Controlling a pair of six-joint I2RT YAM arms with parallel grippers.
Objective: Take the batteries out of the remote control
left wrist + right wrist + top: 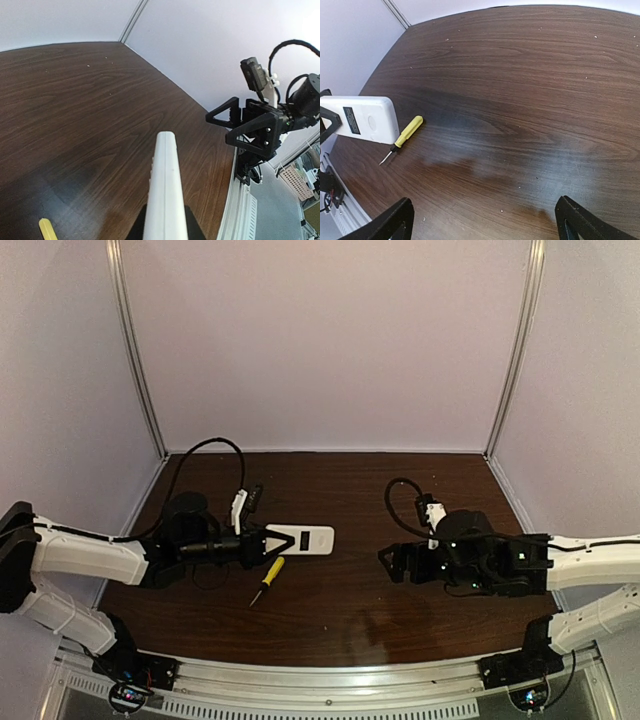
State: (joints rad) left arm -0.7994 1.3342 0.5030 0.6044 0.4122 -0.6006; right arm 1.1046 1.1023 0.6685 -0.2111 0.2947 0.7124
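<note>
My left gripper [262,543] is shut on one end of the white remote control [302,540] and holds it at the table's centre-left, pointing right. Its white back with a small dark label shows in the top view and in the right wrist view [364,120]. In the left wrist view the remote [165,185] is seen edge-on between my dark fingers [136,229]. My right gripper [392,565] is open and empty at the right, low over bare table [485,225]. No batteries show in any view.
A yellow-handled screwdriver [268,578] lies on the brown table just below the remote; it also shows in the right wrist view [405,134]. The right arm [260,127] faces the remote's free end. White walls enclose three sides.
</note>
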